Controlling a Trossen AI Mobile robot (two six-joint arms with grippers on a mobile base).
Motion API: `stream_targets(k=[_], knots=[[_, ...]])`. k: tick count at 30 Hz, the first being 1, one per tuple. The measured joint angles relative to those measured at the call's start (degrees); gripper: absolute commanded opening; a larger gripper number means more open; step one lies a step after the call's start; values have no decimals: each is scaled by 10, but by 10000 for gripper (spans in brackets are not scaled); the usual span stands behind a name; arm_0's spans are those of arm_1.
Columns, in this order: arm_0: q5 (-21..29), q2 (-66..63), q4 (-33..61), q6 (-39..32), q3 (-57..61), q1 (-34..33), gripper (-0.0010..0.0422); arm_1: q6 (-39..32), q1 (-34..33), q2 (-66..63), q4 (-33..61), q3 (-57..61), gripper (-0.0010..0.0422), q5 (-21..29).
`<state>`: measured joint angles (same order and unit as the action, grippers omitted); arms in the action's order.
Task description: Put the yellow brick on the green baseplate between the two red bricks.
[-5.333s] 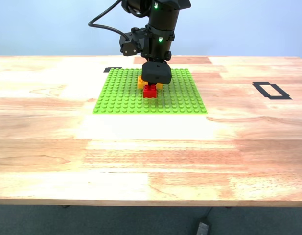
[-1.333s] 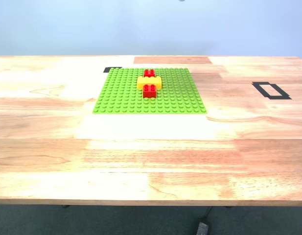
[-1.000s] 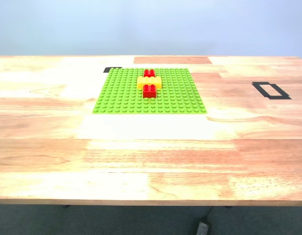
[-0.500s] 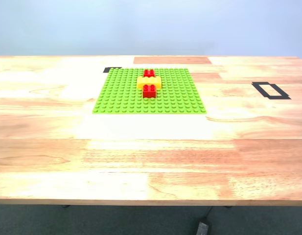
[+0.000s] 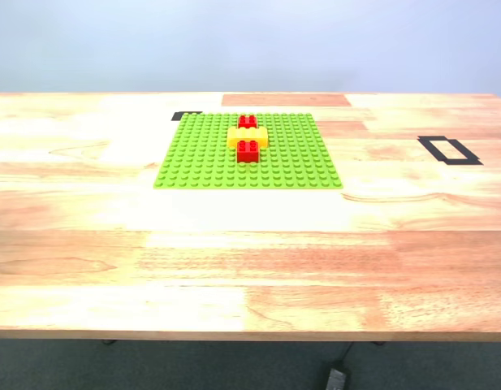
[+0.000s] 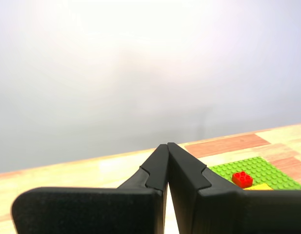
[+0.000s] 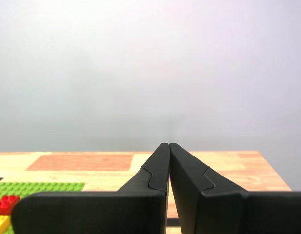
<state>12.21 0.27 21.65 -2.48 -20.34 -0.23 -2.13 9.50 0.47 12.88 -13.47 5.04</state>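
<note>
The baseplate [image 5: 248, 151] lies flat on the desk [image 5: 250, 260], toward the far edge and about midway between the side edges. On its far half, three bricks stand in a row running front to back: a small brick [image 5: 248, 121] at the baseplate's far edge, the long brick [image 5: 248, 136] just before it, lying crosswise, and another small brick [image 5: 248, 151] nearest, each touching the next. A tape outline [image 5: 450, 150] lies on the desk near the edge at the exterior view's right, well apart from the baseplate.
</note>
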Motion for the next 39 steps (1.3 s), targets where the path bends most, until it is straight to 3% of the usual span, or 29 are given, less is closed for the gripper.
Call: stream_targets(k=[3, 6, 11, 21, 39], knots=[[-1, 6, 0, 39, 3, 0, 0, 6, 1, -3, 3, 20, -1, 0], [-1, 9, -4, 28, 18, 0, 0, 2, 1, 2, -26, 41, -1, 0], [-3, 1, -85, 56, 89, 0, 0, 3, 2, -4, -75, 85, -1, 0], [-3, 0, -119, 32, 154, 0, 0, 21, 2, -2, -145, 129, -1, 2], [-2, 1, -161, 14, 172, 0, 0, 50, 2, 22, -147, 129, -1, 24]])
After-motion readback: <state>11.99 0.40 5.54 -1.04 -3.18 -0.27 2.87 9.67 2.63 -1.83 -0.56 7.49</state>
